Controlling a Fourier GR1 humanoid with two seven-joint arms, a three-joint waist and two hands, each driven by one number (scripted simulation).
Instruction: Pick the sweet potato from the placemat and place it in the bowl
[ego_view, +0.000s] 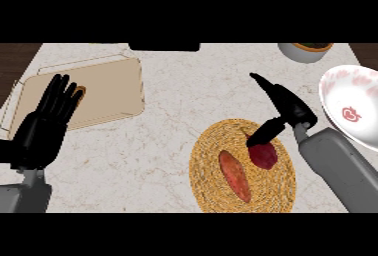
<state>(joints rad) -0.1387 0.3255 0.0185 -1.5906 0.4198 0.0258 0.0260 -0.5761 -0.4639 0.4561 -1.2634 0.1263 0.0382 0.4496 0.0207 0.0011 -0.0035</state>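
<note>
While my right hand (284, 107) hovers with fingers (267, 131) straight, holding nothing, I should curl them round the sweet potato (235, 175) on the placemat (210, 152).

The counter (170, 135) looked like pale polished marble with faint brown veining, and the round placemat (210, 185) on it was coarse woven straw, golden and rough. The sweet potato (235, 175) had a matt orange-red skin, while the bowl (347, 107) appeared to be glossy white ceramic with pink markings. The cutting board (103, 90) looked like smooth pale wood, and the hands' (40, 130) black shells had a dull plastic sheen.
</note>
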